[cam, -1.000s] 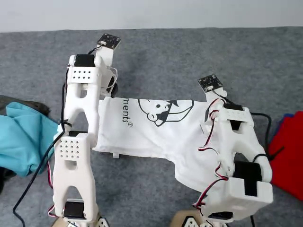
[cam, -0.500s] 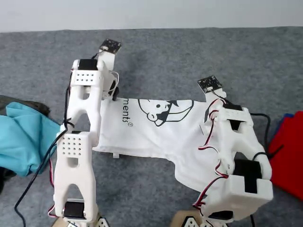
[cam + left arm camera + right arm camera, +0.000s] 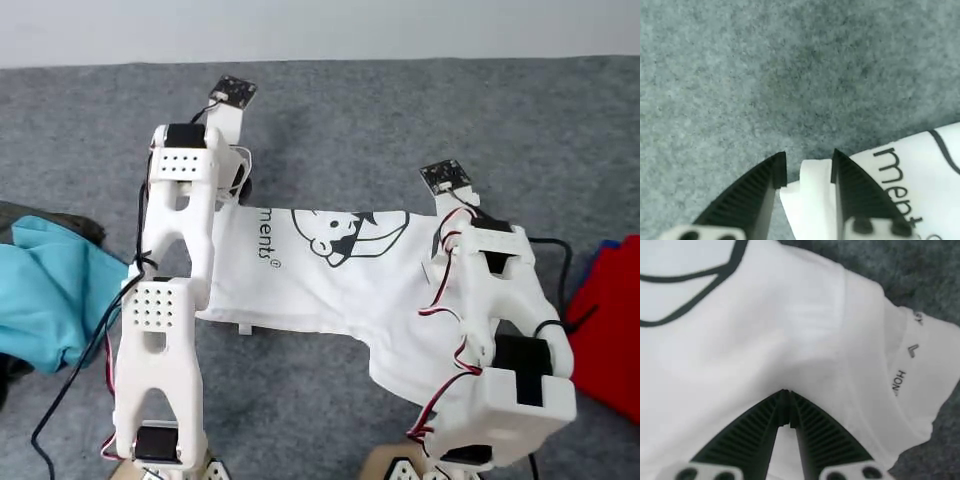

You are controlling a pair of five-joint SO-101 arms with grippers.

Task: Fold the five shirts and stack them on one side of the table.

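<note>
Edges cut off the red shirt and teal shirt; arms hide parts of the white shirt.

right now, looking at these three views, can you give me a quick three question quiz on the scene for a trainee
1. True or false: the left claw is shut and clear of the white shirt.
2. The teal shirt lies: A on the left arm's side of the table, B on the right arm's side, C under the white shirt.
3. Fill in: the right claw is ___ on the white shirt.

Key: 1 false, it is open with a corner of the white shirt between its fingers; 2 A; 3 shut.
</note>
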